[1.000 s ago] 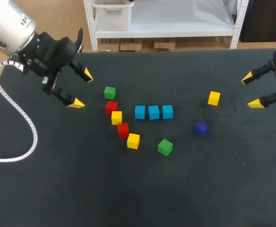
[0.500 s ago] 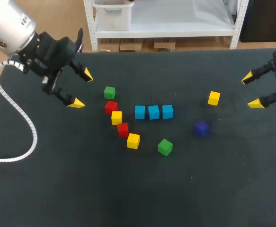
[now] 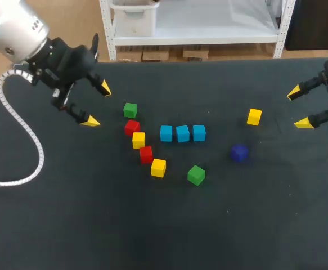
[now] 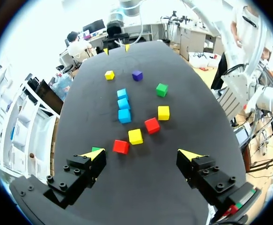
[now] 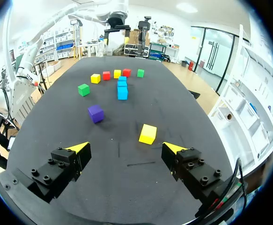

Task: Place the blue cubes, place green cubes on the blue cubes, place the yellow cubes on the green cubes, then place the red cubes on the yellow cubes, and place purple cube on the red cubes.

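Note:
Three blue cubes (image 3: pixel 182 133) sit in a closely spaced row at mid-table. To their left runs a slanted line of cubes: green (image 3: pixel 130 109), red (image 3: pixel 132 127), yellow (image 3: pixel 138 139), red (image 3: pixel 146 154), yellow (image 3: pixel 158 167). Another green cube (image 3: pixel 196 175) lies nearer the front. A purple cube (image 3: pixel 239 152) and a third yellow cube (image 3: pixel 254 116) lie to the right. My left gripper (image 3: pixel 97 105) hangs open and empty left of the far green cube; in its wrist view the left gripper (image 4: pixel 141 154) faces the cubes. My right gripper (image 3: pixel 299 107) is open and empty at the right edge, with the yellow cube (image 5: pixel 147 133) ahead of it.
The dark table (image 3: pixel 96 225) has wide free room along its front and between the cube groups. A white cable (image 3: pixel 37 152) from my left arm loops over the table's left side.
My left arm's wrist has shifted slightly to the right. The cubes and the right arm have not moved.

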